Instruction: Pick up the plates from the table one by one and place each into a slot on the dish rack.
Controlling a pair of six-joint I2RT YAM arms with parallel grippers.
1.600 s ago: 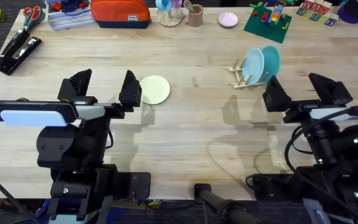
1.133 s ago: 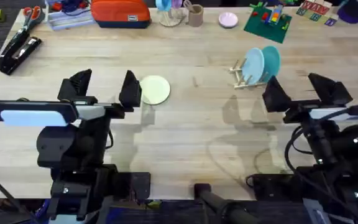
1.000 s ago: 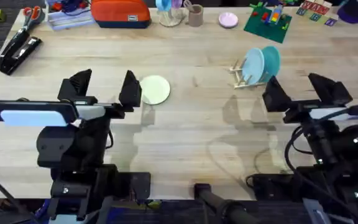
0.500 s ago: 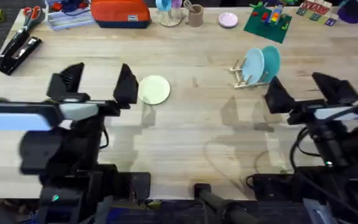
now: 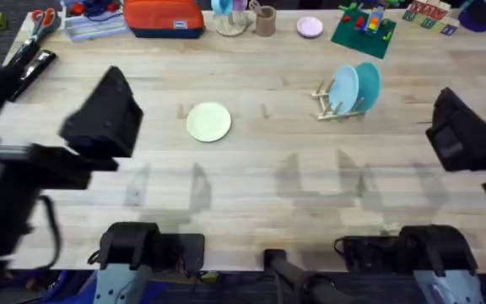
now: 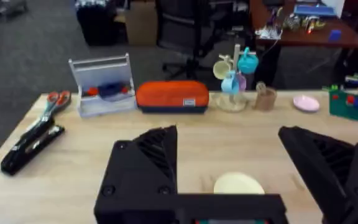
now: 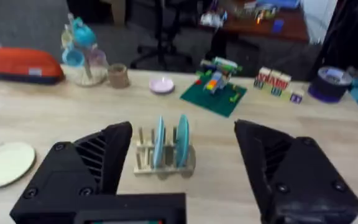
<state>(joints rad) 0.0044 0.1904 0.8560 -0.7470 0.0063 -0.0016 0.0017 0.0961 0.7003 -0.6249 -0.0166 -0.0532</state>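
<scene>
Yellow plate (image 5: 208,122) lies flat on the table (image 5: 260,181), well apart from the rack (image 5: 337,103), which already holds two blue plates (image 5: 353,87) upright. Left gripper (image 6: 253,171) has jaws wide apart, empty, plate ahead between them. Right gripper (image 7: 185,162) also spread, facing the rack. Flat plate likely needs an edge pinch: left should descend over the rim, one finger outside, close firmly, then tilt it upright for a free slot.

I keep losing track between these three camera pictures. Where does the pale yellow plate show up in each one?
Overhead: the yellow plate lies flat on the table, left of the middle.
Left wrist: the plate sits between the left gripper's black fingers.
Right wrist: the plate lies at the picture's left edge.
Shared landmark: the orange case at the table's far edge.
</scene>
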